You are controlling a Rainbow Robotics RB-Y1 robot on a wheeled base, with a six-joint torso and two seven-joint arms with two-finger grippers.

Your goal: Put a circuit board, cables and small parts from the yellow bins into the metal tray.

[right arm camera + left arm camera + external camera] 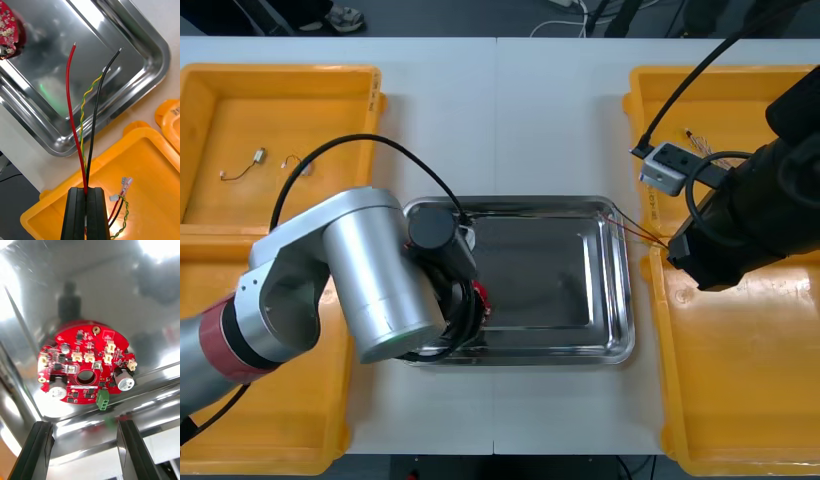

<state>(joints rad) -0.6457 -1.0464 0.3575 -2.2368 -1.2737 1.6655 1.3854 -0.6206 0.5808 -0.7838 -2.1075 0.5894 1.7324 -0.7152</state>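
Note:
A round red circuit board (86, 364) lies inside the shiny metal tray (600, 345) near its left wall; a sliver of the board (483, 297) shows beside my left arm. My left gripper (84, 450) hangs open just above it, its fingers (37, 450) apart and holding nothing. My right gripper (86, 210) is shut on a bundle of cables (84, 123): red, black and twisted yellow-green. It hovers over the right bins' inner edge, and the cables (635, 228) reach out over the tray's right rim (150, 80).
Two yellow bins stand at each side. The far left bin (280, 110) holds two small cables (242, 166). Another cable with connectors (120, 206) lies in the right bin (150, 176) under my right gripper. The grey box (665, 167) over the far right bin is my right wrist camera.

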